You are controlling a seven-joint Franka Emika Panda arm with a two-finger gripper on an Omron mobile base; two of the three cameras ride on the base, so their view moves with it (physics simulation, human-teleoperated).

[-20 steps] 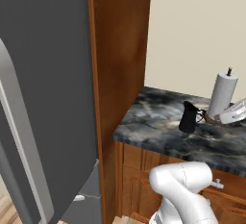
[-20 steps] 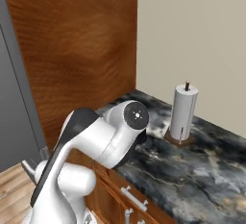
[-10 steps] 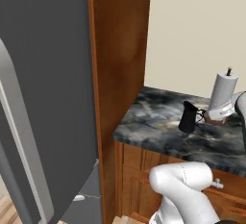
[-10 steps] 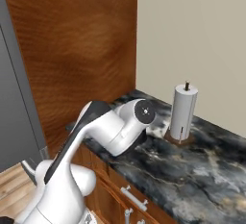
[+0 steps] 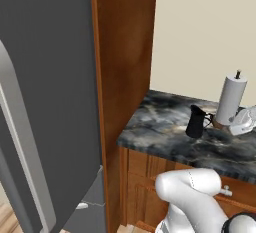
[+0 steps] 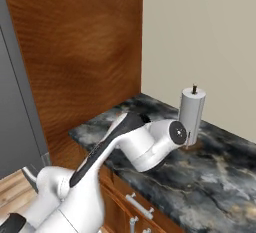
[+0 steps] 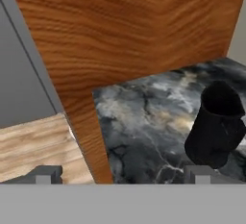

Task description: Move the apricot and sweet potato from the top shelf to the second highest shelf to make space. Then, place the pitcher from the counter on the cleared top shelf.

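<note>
The gripper (image 7: 122,174) is hovering with its jaws spread wide, empty, near the black pitcher (image 7: 216,124) standing upright on the counter (image 7: 144,122).

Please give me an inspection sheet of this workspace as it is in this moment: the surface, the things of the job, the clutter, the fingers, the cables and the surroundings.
Surface: the counter is dark marbled stone on wooden cabinets.
Job's things: the pitcher stands upright on the counter, close to the paper towel roll; the apricot, sweet potato and shelves are behind the open fridge door.
Clutter: paper towel roll on its holder, upright.
Fingers: the gripper is open and holds nothing; the pitcher sits ahead of one finger.
Cables: nothing seen.
Surroundings: grey fridge door with a long handle, tall wooden side panel, cream wall, wooden floor.
</note>
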